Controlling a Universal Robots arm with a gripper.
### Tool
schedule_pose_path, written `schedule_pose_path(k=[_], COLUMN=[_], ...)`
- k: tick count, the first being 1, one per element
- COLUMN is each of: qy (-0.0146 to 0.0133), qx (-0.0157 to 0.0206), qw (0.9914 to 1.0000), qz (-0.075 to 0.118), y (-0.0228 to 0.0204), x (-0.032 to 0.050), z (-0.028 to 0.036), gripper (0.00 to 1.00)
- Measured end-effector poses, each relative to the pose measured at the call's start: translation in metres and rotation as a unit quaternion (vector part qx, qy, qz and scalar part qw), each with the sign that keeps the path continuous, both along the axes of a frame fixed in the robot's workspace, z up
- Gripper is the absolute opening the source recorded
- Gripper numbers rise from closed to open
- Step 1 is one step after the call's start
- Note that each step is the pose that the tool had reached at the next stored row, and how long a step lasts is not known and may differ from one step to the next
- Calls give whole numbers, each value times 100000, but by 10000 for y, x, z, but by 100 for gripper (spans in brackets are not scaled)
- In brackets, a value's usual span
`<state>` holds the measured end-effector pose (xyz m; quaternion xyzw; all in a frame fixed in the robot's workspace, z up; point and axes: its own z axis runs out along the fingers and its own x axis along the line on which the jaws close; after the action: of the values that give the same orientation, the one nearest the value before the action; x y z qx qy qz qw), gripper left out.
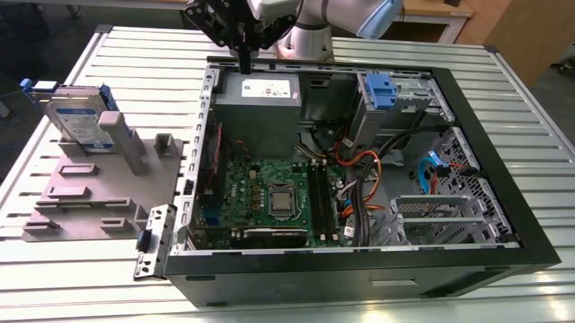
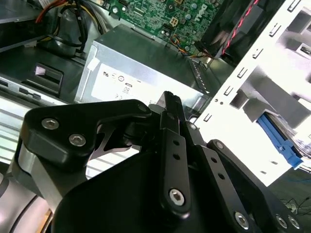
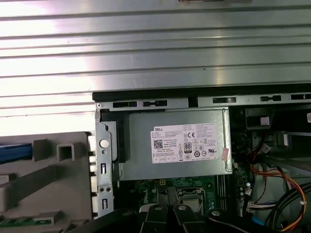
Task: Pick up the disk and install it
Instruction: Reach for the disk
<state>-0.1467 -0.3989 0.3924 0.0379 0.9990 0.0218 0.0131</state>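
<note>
ribbed silver metal table [image 1: 134,47], brightly lit — a wooden cabinet [image 1: 519,30] beyond its far corner, grey floor [image 1: 27,50].

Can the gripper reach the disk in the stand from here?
Probably yes. The disk sits exposed in the stand, outside the case, with nothing above it. The gripper hangs over the case's rear edge, with bare table between.

Bare slatted surface [image 1: 134,54] lies open around the grey fixture [image 1: 90,192] holding the disk [image 1: 77,121]; the case wall [image 1: 203,134] rises just beside it; inside, the power supply box [image 1: 260,111] near the tool [image 1: 242,64] and tangled cables [image 1: 364,168] crowd the floor
</note>
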Motion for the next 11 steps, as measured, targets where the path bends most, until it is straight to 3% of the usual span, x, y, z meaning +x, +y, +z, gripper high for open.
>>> schedule_pose_path(k=[11], qy=[4], qx=[-6], qw=[100000], qz=[-3], y=[0], x=[-28], z=[0], gripper=[11])
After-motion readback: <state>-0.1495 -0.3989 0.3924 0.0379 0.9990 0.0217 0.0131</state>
